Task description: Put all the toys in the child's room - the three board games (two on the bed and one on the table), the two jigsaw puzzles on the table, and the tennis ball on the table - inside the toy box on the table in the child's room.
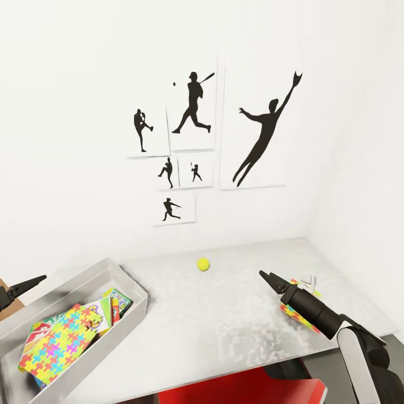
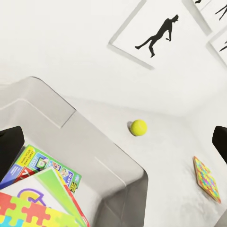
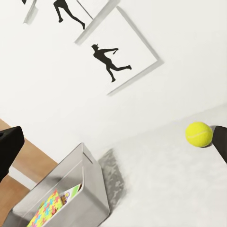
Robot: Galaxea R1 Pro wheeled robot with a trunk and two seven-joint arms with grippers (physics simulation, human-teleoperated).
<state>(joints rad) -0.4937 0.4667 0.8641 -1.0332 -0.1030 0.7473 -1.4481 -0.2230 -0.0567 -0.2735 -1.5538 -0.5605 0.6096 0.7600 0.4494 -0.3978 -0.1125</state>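
The bench (image 1: pixel 235 314) carries the toy box (image 1: pixel 120 275) at its left, holding a jigsaw puzzle (image 1: pixel 59 339). The right hand (image 1: pixel 265 275), released, hovers near the tennis ball (image 1: pixel 203 264), which lies just beyond it; the left hand (image 1: pixel 35 280), also released, hangs beside the box.

Plain white walls (image 1: pixel 67 140) meeting in a corner at right of frame; cluster of six white-framed black baseball-player silhouette pictures (image 1: pixel 193 109) upper centre. Red furniture piece (image 1: pixel 241 390) at bottom centre edge. Brown wood surface (image 3: pixel 33 163) beside wall. Soft, even light.
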